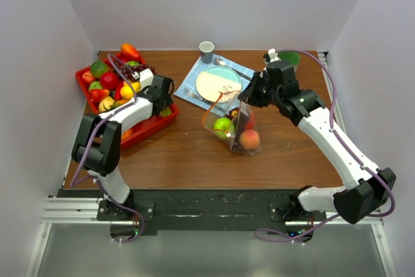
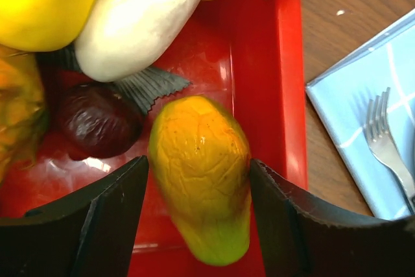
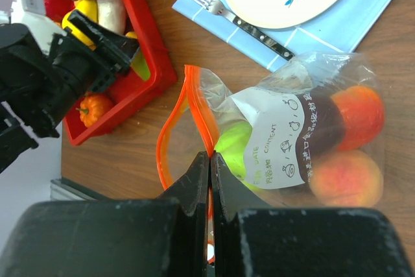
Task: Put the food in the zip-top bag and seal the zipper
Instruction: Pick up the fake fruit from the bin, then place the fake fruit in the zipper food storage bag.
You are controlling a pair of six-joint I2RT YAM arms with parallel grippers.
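Observation:
My left gripper [image 1: 165, 107] is down in the red tray [image 1: 84, 79], its jaws against both sides of a yellow-orange toy mango [image 2: 198, 173] with a green tip. More food [image 1: 110, 81] fills the tray: apples, grapes, orange and yellow pieces. The clear zip-top bag [image 1: 237, 128] stands mid-table holding a green apple [image 3: 233, 144], a peach [image 3: 343, 176] and a red apple [image 3: 356, 111]. My right gripper [image 3: 210, 157] is shut on the orange zipper [image 3: 170, 121], and the bag's mouth gapes toward the tray. The white label [image 3: 285, 141] faces the right wrist camera.
A blue napkin [image 1: 194, 85] with a plate [image 1: 218, 84] and a fork [image 3: 240, 21] lies behind the bag. A grey cup [image 1: 206, 50] stands at the back edge and a green object [image 1: 290, 58] at the back right. White walls enclose the table.

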